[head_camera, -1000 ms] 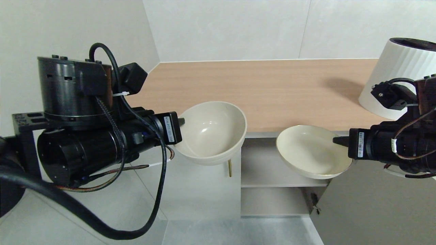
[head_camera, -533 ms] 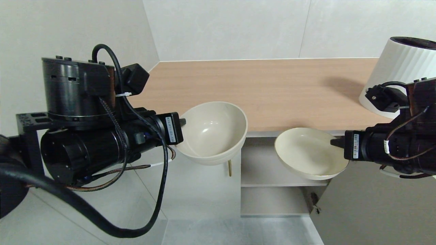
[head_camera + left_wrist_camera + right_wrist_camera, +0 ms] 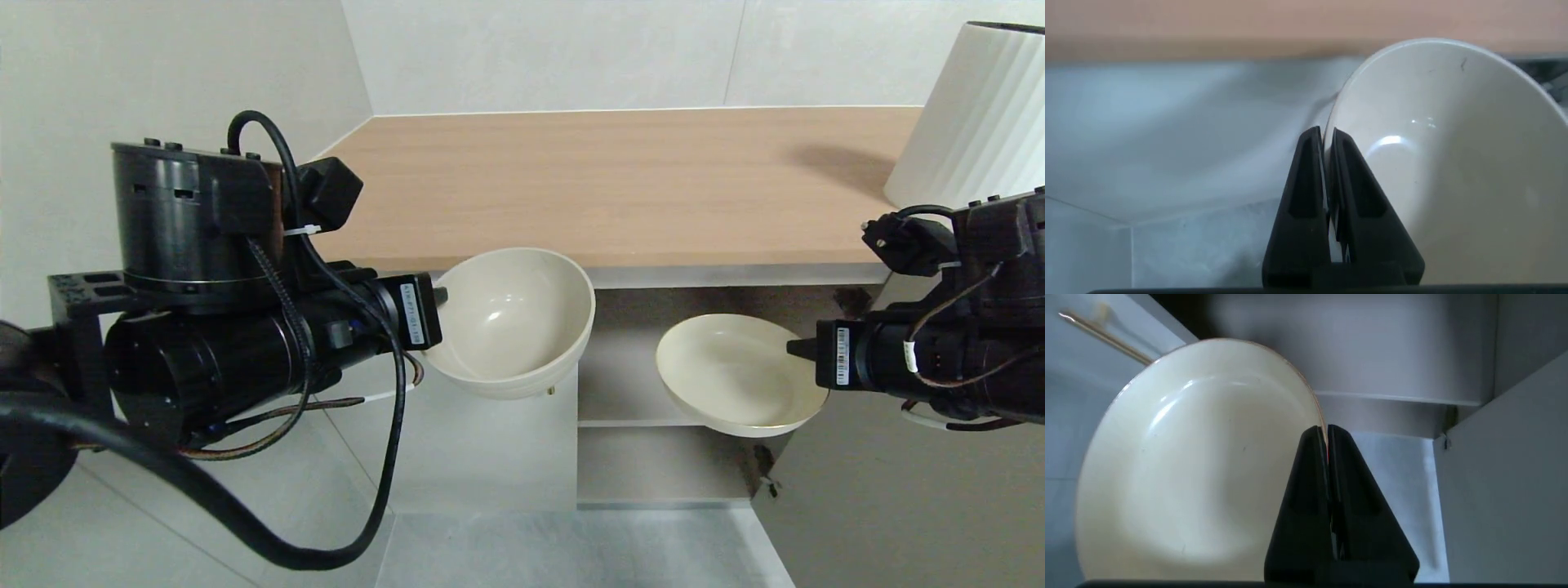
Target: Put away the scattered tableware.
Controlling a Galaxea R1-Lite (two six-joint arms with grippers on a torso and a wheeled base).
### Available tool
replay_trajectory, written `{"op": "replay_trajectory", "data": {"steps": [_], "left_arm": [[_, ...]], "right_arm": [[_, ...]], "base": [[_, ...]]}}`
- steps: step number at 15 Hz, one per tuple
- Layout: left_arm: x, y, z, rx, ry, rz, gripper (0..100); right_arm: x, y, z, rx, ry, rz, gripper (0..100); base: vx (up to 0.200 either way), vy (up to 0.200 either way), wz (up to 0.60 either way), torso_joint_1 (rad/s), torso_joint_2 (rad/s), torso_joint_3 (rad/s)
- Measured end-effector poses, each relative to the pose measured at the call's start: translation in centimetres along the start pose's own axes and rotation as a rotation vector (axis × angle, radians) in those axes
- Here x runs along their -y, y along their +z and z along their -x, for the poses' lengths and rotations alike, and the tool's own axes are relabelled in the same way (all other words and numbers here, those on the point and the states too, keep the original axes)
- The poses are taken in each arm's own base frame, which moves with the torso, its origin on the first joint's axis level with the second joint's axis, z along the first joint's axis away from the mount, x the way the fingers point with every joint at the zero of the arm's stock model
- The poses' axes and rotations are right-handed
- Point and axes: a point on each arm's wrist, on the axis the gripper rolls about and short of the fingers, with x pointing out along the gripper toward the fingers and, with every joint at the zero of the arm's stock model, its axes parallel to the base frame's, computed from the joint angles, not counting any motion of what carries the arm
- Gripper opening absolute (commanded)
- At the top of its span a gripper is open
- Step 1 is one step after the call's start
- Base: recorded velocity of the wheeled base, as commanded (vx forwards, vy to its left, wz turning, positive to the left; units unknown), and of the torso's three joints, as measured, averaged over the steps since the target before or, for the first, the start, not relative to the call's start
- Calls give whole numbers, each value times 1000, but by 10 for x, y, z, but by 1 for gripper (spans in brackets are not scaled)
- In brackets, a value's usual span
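- The left claw [image 3: 441,292] is pressed together on the near rim of the deep bowl [image 3: 510,318], which it holds in the air, tipped, just in front of the tabletop [image 3: 612,188] edge
- The right claw [image 3: 796,347] pinches the rim of the shallow plate [image 3: 731,371], which hangs in front of the open cabinet [image 3: 620,422], level with its upper compartment and just above the shelf board
- Step in hand, as I judge it: both pieces are lifted and are being carried to the cabinet for stowing; nothing is set down yet
- Next move likely calls for pushing the plate forward over the shelf, levelling it, lowering it until it rests, and only then spreading the claw; the bowl sits in front of the closed door panel, so it probably has to go sideways toward the opening first
- Against the earlier frames the whole head view has shifted, so the camera has moved; even so, the plate, which overlapped the tabletop edge, now lies wholly below it, and the right claw has come slightly inward
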Motion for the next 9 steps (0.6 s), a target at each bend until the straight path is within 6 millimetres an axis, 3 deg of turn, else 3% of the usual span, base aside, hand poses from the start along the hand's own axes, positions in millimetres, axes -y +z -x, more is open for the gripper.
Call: {"op": "replay_trajectory", "data": {"steps": [6, 9], "left_arm": [[0, -1, 0, -3, 1, -1, 0], [0, -1, -1, -4, 1, -1, 0]], "right_arm": [[0, -2, -6, -17, -7, 4, 0], [-1, -3, -9, -26, -9, 5, 0]], "base": [[0, 0, 0, -170, 437, 257], [0, 0, 0, -48, 126, 64]]}}
